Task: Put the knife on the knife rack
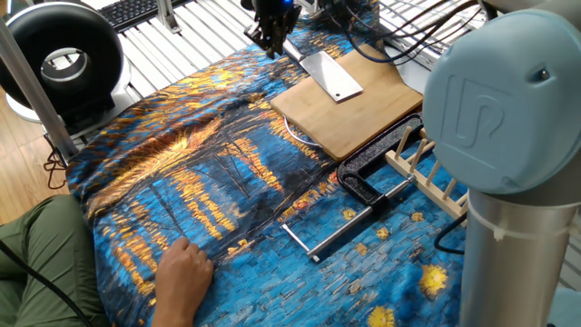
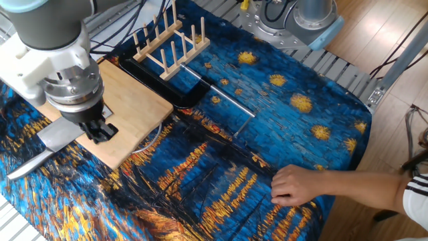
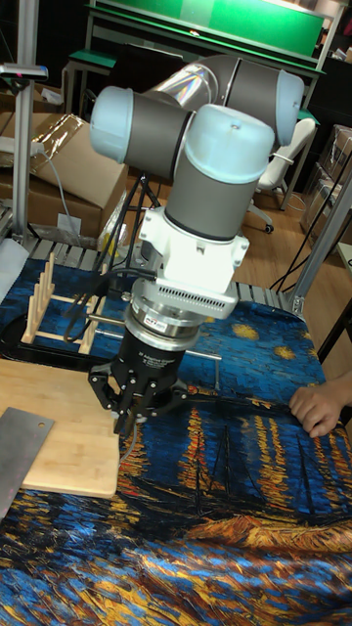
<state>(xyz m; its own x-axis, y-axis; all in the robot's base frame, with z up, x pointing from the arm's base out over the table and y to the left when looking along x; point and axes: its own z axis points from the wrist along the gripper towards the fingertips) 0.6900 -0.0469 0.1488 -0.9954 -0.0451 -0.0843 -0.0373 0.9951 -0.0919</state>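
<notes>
The knife lies flat with its grey blade [image 1: 331, 75] on the bamboo cutting board [image 1: 363, 113] and its handle reaching off the board's edge onto the cloth. The blade shows again in the other fixed view [image 2: 59, 134] and in the tall view [image 3: 20, 452]. My gripper [image 1: 272, 38] hovers high near the board's corner, closed and holding nothing; it also appears over the board's edge [image 2: 99, 129] and just right of the blade [image 3: 135, 411]. The knife rack [image 2: 170, 43] stands upright beyond the board, its pegs bare [image 3: 64, 303], partly hidden by my arm [image 1: 427, 177].
A black clamp with a long silver rod [image 1: 359, 191] lies between the board and the rack. A person's hand [image 2: 294, 184] rests on the patterned cloth at the opposite side. A black ring-shaped device [image 1: 59, 59] stands off the table's corner.
</notes>
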